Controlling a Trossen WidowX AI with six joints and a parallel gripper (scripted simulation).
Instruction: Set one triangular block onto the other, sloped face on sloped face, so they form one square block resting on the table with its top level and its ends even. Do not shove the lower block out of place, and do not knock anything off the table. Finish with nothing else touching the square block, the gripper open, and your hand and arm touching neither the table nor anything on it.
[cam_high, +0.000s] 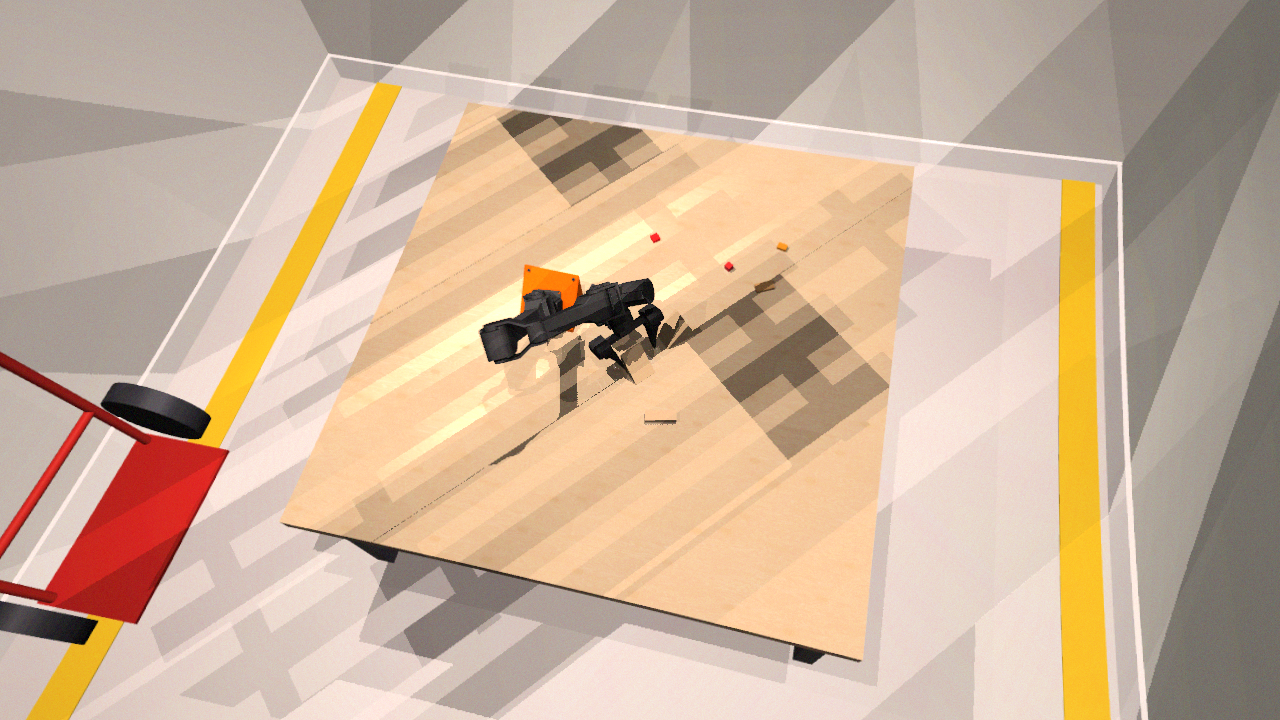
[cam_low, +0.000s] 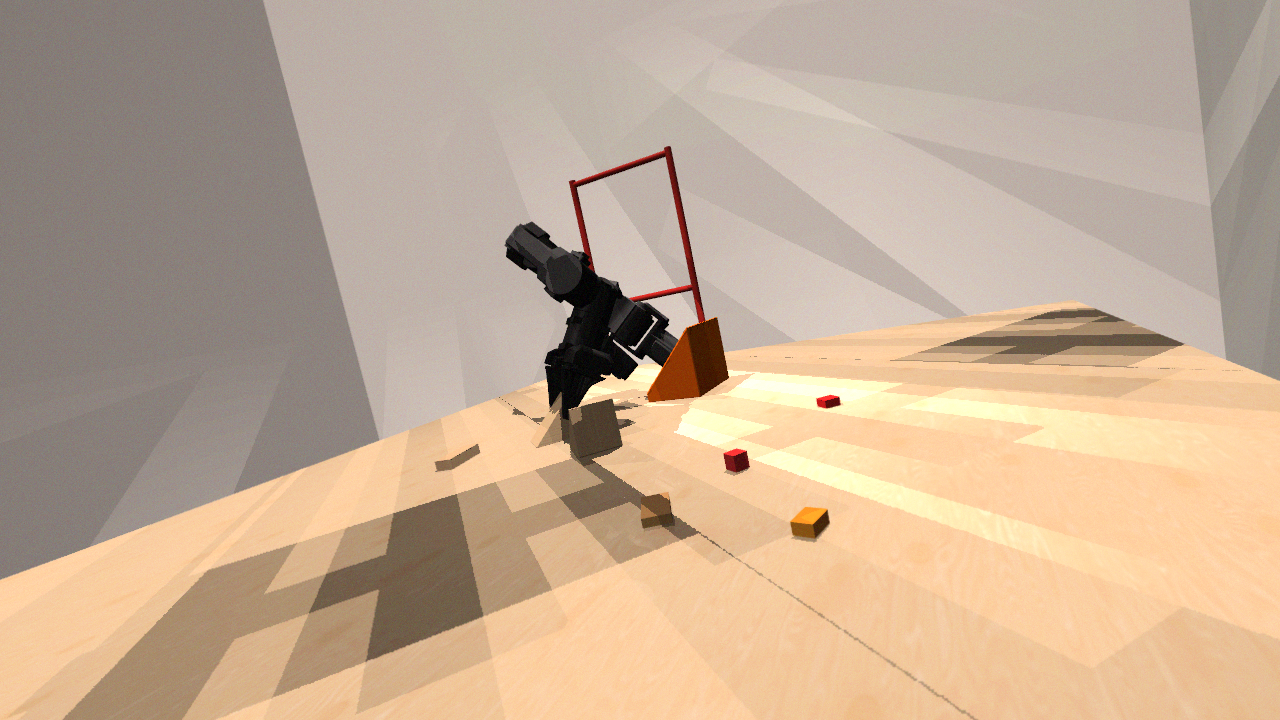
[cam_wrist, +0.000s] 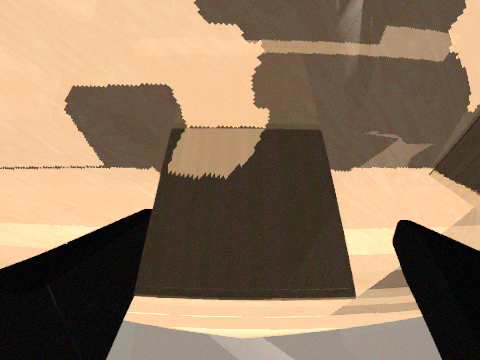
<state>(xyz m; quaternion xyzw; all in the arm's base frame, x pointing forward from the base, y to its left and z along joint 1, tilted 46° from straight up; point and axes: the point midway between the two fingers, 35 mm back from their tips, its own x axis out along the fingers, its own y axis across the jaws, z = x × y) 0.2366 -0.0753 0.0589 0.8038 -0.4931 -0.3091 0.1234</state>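
Observation:
One triangular block (cam_low: 549, 431) (cam_wrist: 250, 235) stands on the table (cam_high: 537, 510), its dark face between my fingers in the wrist view. The other triangular block (cam_high: 677, 332) (cam_low: 595, 430) (cam_wrist: 462, 157) stands apart from it, at the wrist view's right edge. The blocks are not stacked. My gripper (cam_high: 644, 365) (cam_low: 565, 416) (cam_wrist: 277, 226) is open, pointing down, with its fingers low around the first block. The left finger overlaps that block's left edge in the wrist view; I cannot tell whether they touch. In the top view the first block is largely hidden by the gripper.
A flat wooden piece (cam_high: 660, 417) (cam_low: 457, 457) lies near the gripper. Another wooden piece (cam_high: 763, 287) (cam_low: 656, 509), an orange block (cam_high: 782, 246) (cam_low: 810, 522) and two red blocks (cam_high: 728, 265) (cam_low: 735, 460) (cam_high: 654, 237) (cam_low: 827, 401) lie farther off. The orange base (cam_high: 550, 282) (cam_low: 698, 362) stands behind the arm.

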